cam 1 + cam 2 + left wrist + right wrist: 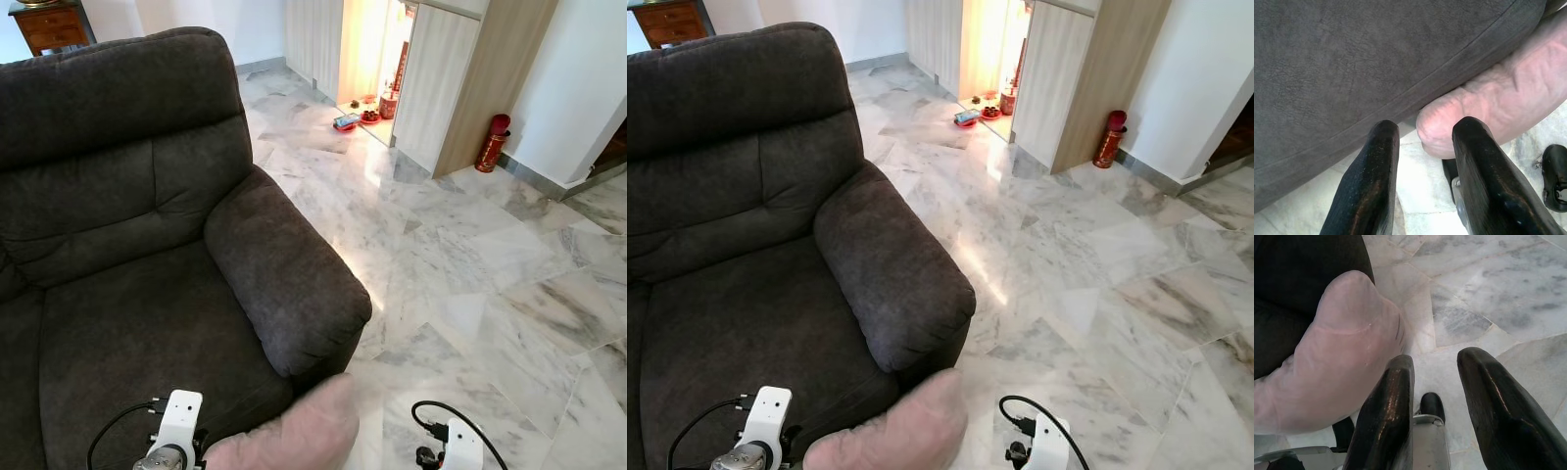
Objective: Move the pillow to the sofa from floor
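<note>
We see the pink pillow (294, 436) low at the near edge, between our released left gripper (1422, 186) and released right gripper (1435, 406), its long axis running left-near to right-far against the sofa (127, 294) front, the left gripper nearer.

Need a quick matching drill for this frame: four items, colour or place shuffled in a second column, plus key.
Items
1. pillow
2. sofa
3. red cylinder
4. wooden cabinet

Descriptions
A. dark grey, plush
B. stands by the white wall, far right
C. pale pink, between the two arms, against the sofa front
D. behind the sofa back, top left corner

Pairs: 1-C, 2-A, 3-B, 4-D
</note>
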### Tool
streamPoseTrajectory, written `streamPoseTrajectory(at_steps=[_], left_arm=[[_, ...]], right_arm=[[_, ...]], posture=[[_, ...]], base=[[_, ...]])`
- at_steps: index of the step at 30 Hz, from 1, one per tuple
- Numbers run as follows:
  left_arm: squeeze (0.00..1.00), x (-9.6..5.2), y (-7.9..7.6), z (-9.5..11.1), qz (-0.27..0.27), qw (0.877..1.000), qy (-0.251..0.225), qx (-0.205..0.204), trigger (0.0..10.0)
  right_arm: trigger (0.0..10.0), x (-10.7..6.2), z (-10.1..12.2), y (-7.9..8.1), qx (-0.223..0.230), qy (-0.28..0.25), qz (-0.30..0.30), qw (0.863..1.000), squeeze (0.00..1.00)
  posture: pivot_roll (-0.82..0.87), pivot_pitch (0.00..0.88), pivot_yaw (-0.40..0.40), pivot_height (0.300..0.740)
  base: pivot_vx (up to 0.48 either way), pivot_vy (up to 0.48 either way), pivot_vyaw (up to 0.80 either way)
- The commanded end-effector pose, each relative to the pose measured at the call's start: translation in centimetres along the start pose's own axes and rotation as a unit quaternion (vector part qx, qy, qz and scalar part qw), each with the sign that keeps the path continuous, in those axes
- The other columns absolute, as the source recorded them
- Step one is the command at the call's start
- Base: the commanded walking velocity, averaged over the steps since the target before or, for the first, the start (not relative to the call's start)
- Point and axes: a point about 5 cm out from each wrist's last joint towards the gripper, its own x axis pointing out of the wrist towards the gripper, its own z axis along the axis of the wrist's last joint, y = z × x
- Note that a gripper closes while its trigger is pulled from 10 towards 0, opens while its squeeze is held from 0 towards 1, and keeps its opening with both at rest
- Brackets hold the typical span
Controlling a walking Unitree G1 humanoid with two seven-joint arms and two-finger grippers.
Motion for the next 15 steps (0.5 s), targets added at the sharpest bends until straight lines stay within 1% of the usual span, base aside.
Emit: streamPoseTrajectory(at_steps=[1,13,15], left_arm=[[0.00,-0.12,0.17,-0.54,0.006,1.000,0.007,-0.007,10.0],[0.00,-0.12,0.25,-0.55,0.006,1.000,0.008,-0.006,10.0],[0.00,-0.13,0.25,-0.57,0.007,1.000,0.008,-0.006,10.0]], right_arm=[[10.0,0.00,-0.07,0.05,-0.003,0.002,0.001,1.000,0.00],[10.0,0.06,0.09,0.61,-0.005,-0.004,0.007,1.000,0.00],[10.0,0.07,0.10,0.67,-0.004,-0.004,0.008,1.000,0.00]], posture=[[0.02,0.000,-0.011,0.740],[0.02,0.000,-0.009,0.740],[0.02,0.000,-0.009,0.730]], base=[[0.000,0.000,0.00],[0.000,0.000,0.00],[0.000,0.000,0.00]])
